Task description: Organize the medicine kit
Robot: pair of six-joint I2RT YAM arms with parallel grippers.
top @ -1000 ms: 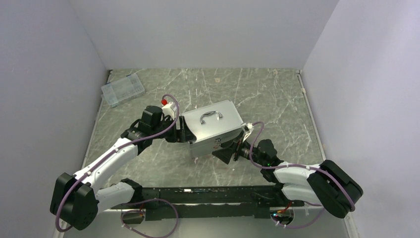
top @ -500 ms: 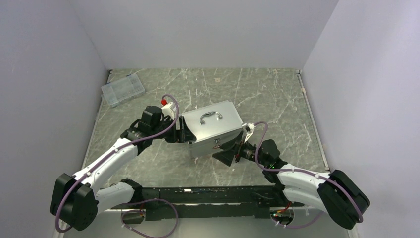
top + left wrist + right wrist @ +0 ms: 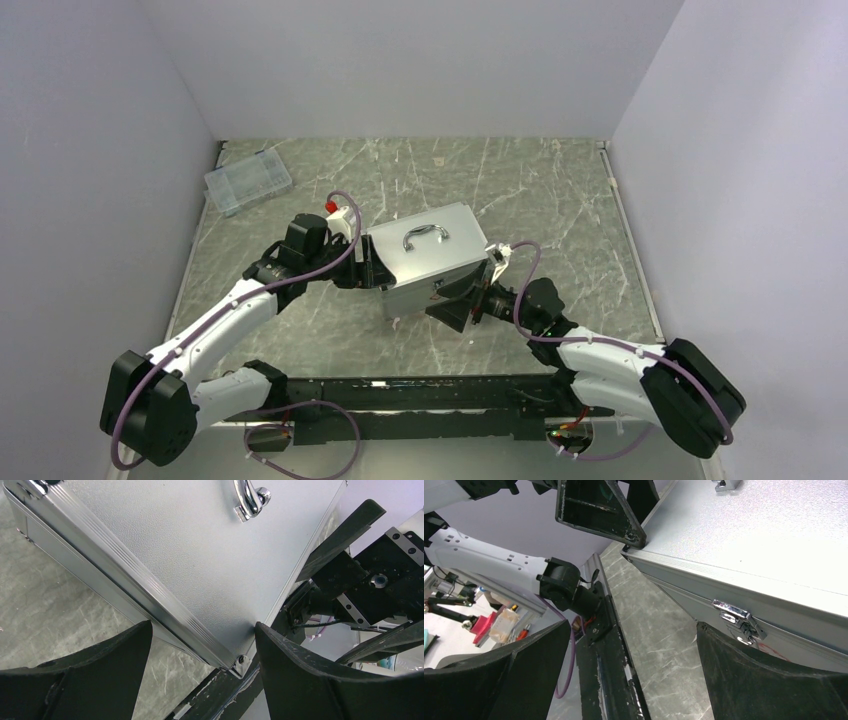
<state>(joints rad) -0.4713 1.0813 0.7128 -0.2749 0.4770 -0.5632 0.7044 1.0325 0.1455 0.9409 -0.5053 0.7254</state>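
The medicine kit (image 3: 430,258) is a silver-grey metal case with its lid down, standing mid-table with its handle (image 3: 425,235) on top. My left gripper (image 3: 368,268) is open at the case's left end. In the left wrist view (image 3: 202,630) its jaws straddle the case's near corner (image 3: 240,661). My right gripper (image 3: 462,305) is open in front of the case. In the right wrist view (image 3: 634,630) the front latch (image 3: 736,617) sits just above my right finger (image 3: 764,675). It grips nothing.
A clear plastic compartment box (image 3: 247,180) lies at the far left corner of the marble table (image 3: 560,200). Grey walls close the table on three sides. The black base rail (image 3: 420,395) runs along the near edge.
My right arm has raised its open gripper slightly in front of the case. The left arm and the case have not moved.
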